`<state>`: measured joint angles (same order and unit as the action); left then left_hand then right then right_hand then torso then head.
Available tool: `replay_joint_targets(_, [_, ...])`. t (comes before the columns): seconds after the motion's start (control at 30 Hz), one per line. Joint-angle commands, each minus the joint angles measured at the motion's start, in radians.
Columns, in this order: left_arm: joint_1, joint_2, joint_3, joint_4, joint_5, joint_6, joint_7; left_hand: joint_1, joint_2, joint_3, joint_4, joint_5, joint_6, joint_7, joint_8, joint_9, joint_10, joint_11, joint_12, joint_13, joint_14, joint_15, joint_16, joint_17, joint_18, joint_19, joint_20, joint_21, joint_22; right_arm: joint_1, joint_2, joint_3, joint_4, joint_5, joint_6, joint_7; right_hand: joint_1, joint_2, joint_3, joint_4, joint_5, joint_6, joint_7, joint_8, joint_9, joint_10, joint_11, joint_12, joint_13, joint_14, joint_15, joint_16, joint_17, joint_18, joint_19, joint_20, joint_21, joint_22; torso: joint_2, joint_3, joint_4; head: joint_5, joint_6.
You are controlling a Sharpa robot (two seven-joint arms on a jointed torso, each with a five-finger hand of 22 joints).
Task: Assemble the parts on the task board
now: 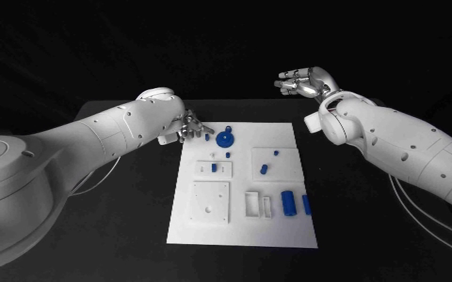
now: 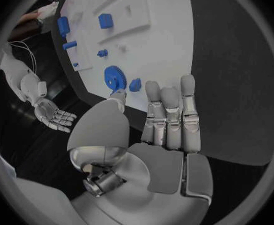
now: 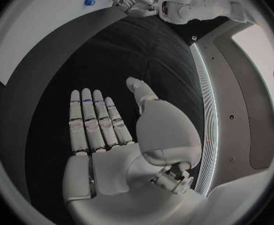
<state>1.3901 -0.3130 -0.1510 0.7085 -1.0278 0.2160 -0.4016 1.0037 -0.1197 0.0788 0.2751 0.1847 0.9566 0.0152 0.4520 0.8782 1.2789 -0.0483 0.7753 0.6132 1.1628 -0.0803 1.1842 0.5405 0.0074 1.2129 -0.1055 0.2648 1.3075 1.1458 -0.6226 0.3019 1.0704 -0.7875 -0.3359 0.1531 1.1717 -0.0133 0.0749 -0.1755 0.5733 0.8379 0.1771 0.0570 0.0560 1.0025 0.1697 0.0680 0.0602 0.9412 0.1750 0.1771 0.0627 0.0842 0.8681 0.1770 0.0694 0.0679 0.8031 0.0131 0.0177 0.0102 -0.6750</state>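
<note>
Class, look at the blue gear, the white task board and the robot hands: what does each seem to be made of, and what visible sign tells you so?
Gear: probably moulded or printed plastic; even, matte blue with crisp teeth.
Task board: likely plastic or painted sheet; flat, dull white, raised white blocks on it.
Left robot hand and right robot hand: seemingly metal or metallic-coated; silver segments with soft sheen.

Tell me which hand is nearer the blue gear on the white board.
Left. The left hand sits right beside the blue gear at the board's far corner; the right hand is raised well beyond the board, empty.
</note>
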Motion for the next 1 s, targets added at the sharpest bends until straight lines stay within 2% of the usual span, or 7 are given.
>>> replay_joint_targets(0.03, [-0.002,0.003,0.0,0.002,0.006,0.033,0.012,-0.007,0.001,-0.002,0.002,-0.006,-0.007,0.004,-0.016,-0.034,-0.01,0.003,0.005,-0.003,-0.007,-0.001,0.006,-0.003,-0.006,0.0,0.006,-0.006,0.02,0.0,0.002,0.001,0.003,-0.026,-0.003,0.014,0.001,-0.004,0.002,0.007,0.006,-0.004,0.001,-0.002,-0.001,-0.008,0.003,-0.003,-0.002,-0.004,0.001,0.0,-0.001,-0.007,-0.007,-0.003,0.002,-0.001,-0.001,0.0006,0.0012,0.0,-0.003])
replay_joint_targets(0.1, [-0.002,0.003,0.0,0.003,0.009,0.035,0.012,-0.008,0.0,-0.003,0.002,-0.008,-0.005,0.004,-0.016,-0.055,-0.011,0.003,0.006,-0.004,-0.008,0.0,0.006,-0.005,-0.005,-0.001,0.006,-0.007,0.021,0.0,0.003,0.001,0.004,-0.03,-0.002,0.015,0.001,-0.004,0.002,0.007,0.007,-0.004,0.001,-0.002,-0.001,-0.008,0.003,-0.003,-0.002,-0.004,0.001,0.0,-0.001,-0.007,-0.007,-0.003,0.003,-0.001,0.0,0.001,0.0005,0.002,-0.001])
replay_joint_targets(0.4, [-0.006,0.011,0.0,-0.003,0.02,0.036,0.012,-0.007,0.01,-0.005,-0.006,-0.008,-0.013,0.006,-0.009,-0.066,-0.015,0.005,0.007,-0.006,-0.011,0.001,0.006,-0.007,-0.005,-0.001,0.007,-0.009,0.02,0.0,0.008,0.001,0.003,-0.035,0.005,0.019,-0.001,-0.009,-0.009,0.015,0.015,-0.012,0.003,-0.002,-0.001,-0.011,0.004,-0.003,-0.001,-0.007,0.002,-0.001,-0.001,-0.008,-0.009,-0.002,0.002,-0.001,-0.002,0.0008,0.0009,0.005,-0.005])
replay_joint_targets(0.57, [-0.009,0.02,0.0,-0.011,0.023,0.033,0.011,-0.011,0.034,-0.015,-0.037,-0.006,-0.018,0.008,-0.007,-0.083,-0.017,0.006,0.009,-0.007,-0.011,0.002,0.007,-0.009,-0.004,0.0,0.008,-0.012,0.02,0.0,0.011,0.001,0.002,-0.035,0.006,0.021,0.002,-0.008,-0.016,0.017,0.018,-0.012,0.003,-0.002,-0.001,-0.011,0.005,-0.003,-0.002,-0.008,0.002,0.0,-0.001,-0.007,-0.01,-0.002,0.002,-0.001,0.001,0.0011,-0.0004,0.004,-0.003])
replay_joint_targets(0.67, [-0.01,0.025,0.0,-0.017,0.025,0.029,0.009,-0.009,0.064,-0.036,-0.079,-0.006,-0.02,0.01,-0.01,-0.102,-0.019,0.006,0.012,-0.007,-0.011,0.002,0.009,-0.01,-0.002,0.002,0.009,-0.013,0.02,0.0,0.014,0.001,0.005,-0.034,0.006,0.022,0.003,-0.003,-0.015,0.019,0.021,-0.01,0.002,-0.002,-0.001,-0.011,0.004,-0.003,-0.001,-0.007,0.002,0.001,-0.001,-0.007,-0.009,-0.002,0.003,-0.001,0.001,0.0001,0.0002,0.006,-0.002])
replay_joint_targets(0.9, [-0.015,0.034,0.0,-0.03,0.032,0.038,0.006,-0.011,0.094,-0.058,-0.116,-0.005,-0.022,0.009,-0.003,-0.112,-0.02,0.006,0.014,-0.009,-0.011,0.002,0.01,-0.012,-0.002,0.003,0.009,-0.013,0.021,0.0,0.022,0.001,0.006,-0.034,0.006,0.024,0.003,-0.001,-0.014,0.019,0.024,-0.011,0.002,-0.002,-0.001,-0.01,0.004,-0.003,-0.002,-0.007,0.002,0.001,-0.001,-0.007,-0.009,-0.002,0.003,-0.001,0.002,0.0006,0.0008,0.007,-0.006])
replay_joint_targets(1.0, [-0.017,0.036,0.0,-0.033,0.034,0.041,0.006,-0.009,0.096,-0.058,-0.118,-0.004,-0.023,0.01,-0.003,-0.112,-0.021,0.006,0.014,-0.009,-0.012,0.003,0.01,-0.012,-0.003,0.002,0.009,-0.014,0.02,0.0,0.023,0.001,0.005,-0.034,0.005,0.024,0.003,-0.001,-0.013,0.018,0.025,-0.013,0.002,-0.002,-0.001,-0.011,0.004,-0.003,-0.002,-0.007,0.002,0.001,-0.001,-0.007,-0.009,-0.002,0.003,-0.001,0.001,0.0008,0.0009,0.007,-0.009])
